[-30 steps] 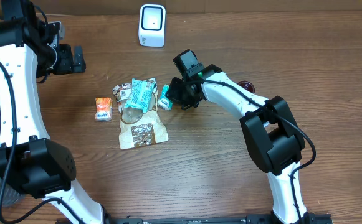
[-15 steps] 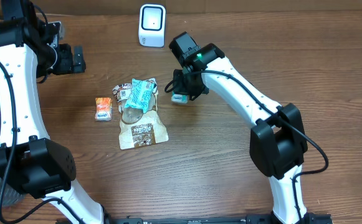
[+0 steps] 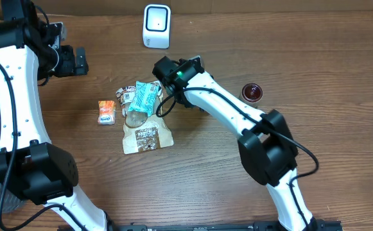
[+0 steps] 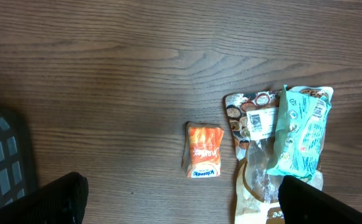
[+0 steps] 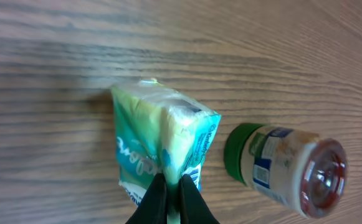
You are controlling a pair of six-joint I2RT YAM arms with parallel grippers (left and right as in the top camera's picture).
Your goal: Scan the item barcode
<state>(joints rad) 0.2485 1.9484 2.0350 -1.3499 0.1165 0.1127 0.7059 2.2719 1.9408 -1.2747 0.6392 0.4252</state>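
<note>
My right gripper [image 5: 173,185] is shut on the lower edge of a small teal and white tissue pack [image 5: 162,134], which hangs above the wood table. In the overhead view the pack and the fingers are hidden under the right wrist [image 3: 172,72], which sits below the white barcode scanner [image 3: 156,25] at the table's back edge. My left gripper [image 3: 78,61] stands open and holds nothing at the far left. Its dark fingertips [image 4: 55,199] show at the bottom corners of the left wrist view.
An orange tissue pack [image 3: 106,112] [image 4: 204,150], a teal snack bag [image 3: 144,96] [image 4: 300,134] and a brown pouch [image 3: 146,136] lie mid-table. A green-lidded jar [image 3: 251,92] [image 5: 286,168] stands on its lid to the right. A grey basket [image 4: 0,155] stands at the left.
My right arm has carried the teal pack right and slightly back, away from the pile. The jar has come out from under the arm. The left arm is still.
</note>
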